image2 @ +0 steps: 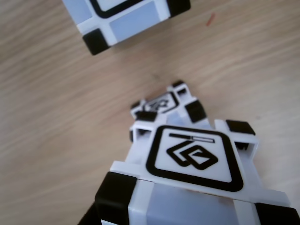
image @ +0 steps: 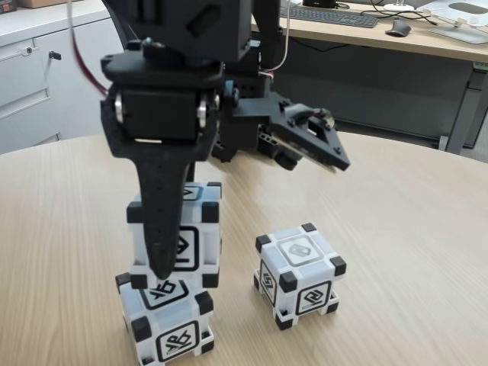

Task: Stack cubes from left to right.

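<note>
Three white cubes with black corners are in view. My gripper points straight down and is shut on one cube. Its front finger lies against that cube's near face, and the rear finger is hidden behind it. The held cube hangs at the top of a second cube, set slightly back so the lower glyph still shows. I cannot tell if they touch. The third cube stands alone to the right. In the other view the held cube is close, with the lower cube past it and the third cube at the top.
All of this is on a round wooden table. A black bracket juts right from the wrist above the third cube. Behind the table are a desk with a keyboard and a mouse, and a white cabinet at the left.
</note>
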`<state>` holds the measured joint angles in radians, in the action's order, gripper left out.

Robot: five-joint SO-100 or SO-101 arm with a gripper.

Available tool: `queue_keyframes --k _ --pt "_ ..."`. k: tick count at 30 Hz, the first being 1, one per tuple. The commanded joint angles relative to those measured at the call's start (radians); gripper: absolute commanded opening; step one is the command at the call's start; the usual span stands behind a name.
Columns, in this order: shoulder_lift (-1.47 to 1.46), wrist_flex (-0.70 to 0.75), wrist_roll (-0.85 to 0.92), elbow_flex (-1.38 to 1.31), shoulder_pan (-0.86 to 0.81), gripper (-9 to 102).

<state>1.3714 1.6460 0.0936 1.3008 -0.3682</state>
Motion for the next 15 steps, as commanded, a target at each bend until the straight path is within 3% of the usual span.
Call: queue_keyframes --k 1,15 --pt "0.009 0.0 0.006 -0.012 -0.014 0" --pt "0.009 -0.009 0.026 -0.014 -0.069 0"
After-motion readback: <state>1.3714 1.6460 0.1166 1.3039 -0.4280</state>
